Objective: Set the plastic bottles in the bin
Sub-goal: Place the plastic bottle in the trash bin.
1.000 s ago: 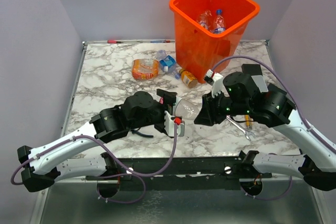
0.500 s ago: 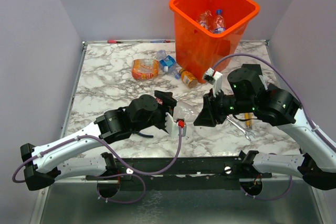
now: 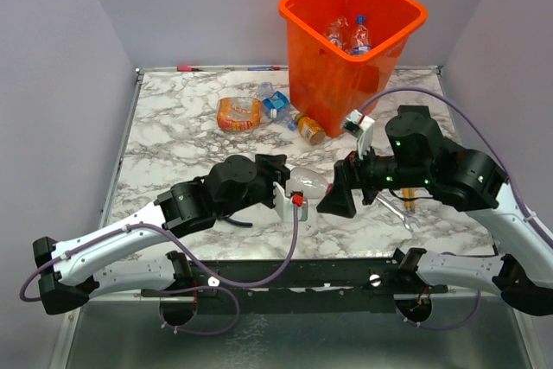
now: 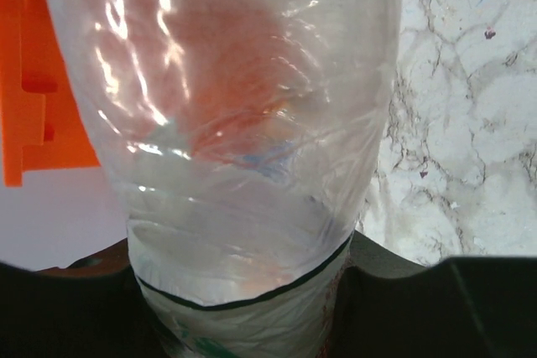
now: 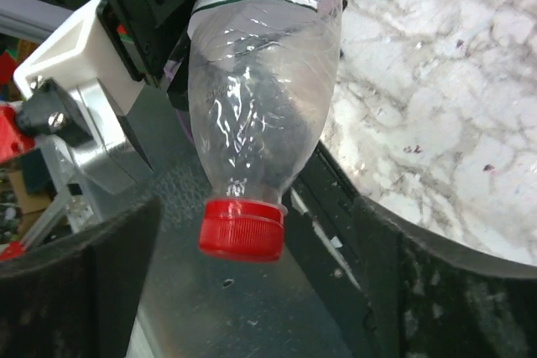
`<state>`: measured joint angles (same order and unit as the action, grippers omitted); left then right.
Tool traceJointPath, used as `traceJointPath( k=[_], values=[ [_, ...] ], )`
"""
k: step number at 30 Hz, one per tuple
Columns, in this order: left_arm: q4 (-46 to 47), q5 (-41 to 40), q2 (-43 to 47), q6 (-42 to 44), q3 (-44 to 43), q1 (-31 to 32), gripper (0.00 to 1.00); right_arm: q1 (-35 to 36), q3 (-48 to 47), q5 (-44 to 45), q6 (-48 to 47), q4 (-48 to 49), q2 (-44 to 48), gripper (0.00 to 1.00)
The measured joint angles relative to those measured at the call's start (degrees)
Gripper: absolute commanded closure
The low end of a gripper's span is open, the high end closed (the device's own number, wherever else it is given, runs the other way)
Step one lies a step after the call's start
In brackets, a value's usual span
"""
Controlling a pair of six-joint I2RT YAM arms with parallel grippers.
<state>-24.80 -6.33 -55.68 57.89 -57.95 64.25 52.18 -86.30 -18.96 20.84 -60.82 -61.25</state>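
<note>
A clear crushed plastic bottle (image 3: 309,183) with a red cap (image 5: 239,228) hangs above the table between both arms. My left gripper (image 3: 281,181) is shut on its labelled base end, and the bottle (image 4: 235,123) fills the left wrist view between the dark fingers (image 4: 470,308). My right gripper (image 5: 252,291) stands open around the cap end, its fingers (image 5: 75,291) clear of the cap on both sides. The orange bin (image 3: 328,66) stands at the back right with bottles (image 3: 348,34) inside. Three more bottles (image 3: 239,113) (image 3: 275,101) (image 3: 309,129) lie on the marble left of the bin.
A steel wrench (image 3: 393,209) and a yellow-handled tool (image 3: 408,200) lie on the table under my right arm. A thin red and blue object (image 3: 194,67) lies along the table's back edge. Grey walls close in the table on three sides.
My left gripper has shut on the bottle's base. My right gripper has opened off the cap end and drawn back slightly.
</note>
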Motion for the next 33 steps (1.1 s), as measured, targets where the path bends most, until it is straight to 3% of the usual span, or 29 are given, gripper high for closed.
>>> traceJointPath(
  k=[4,7,12,15,22,27,33],
  values=[
    [1.36,1.66,0.42,-3.98,0.02,0.0,0.66,0.0,-0.81,3.54,0.83,2.82,3.52,0.01],
    [2.75,3.98,0.37,-12.2,0.13,0.0,0.66,0.0,0.74,8.15,2.27,9.33,8.92,0.0],
    [10.23,9.7,0.13,-32.09,3.26,0.0,0.67,0.0,18.75,19.43,5.33,32.5,27.52,0.0],
    [19.91,12.59,0.98,-46.53,10.49,0.0,0.67,0.0,26.77,24.52,5.73,42.34,34.03,0.0],
    [39.78,13.14,6.23,-73.4,26.4,0.0,0.67,0.0,28.24,25.57,5.53,48.37,26.82,0.0],
    [46.58,11.63,8.55,-81.31,27.67,0.0,0.67,0.0,30.14,20.11,5.66,52.0,21.14,0.0],
    [47.82,11.15,8.52,-84.67,27.67,0.0,0.67,0.0,29.9,15.82,6.08,53.86,14.05,0.0]
  ],
)
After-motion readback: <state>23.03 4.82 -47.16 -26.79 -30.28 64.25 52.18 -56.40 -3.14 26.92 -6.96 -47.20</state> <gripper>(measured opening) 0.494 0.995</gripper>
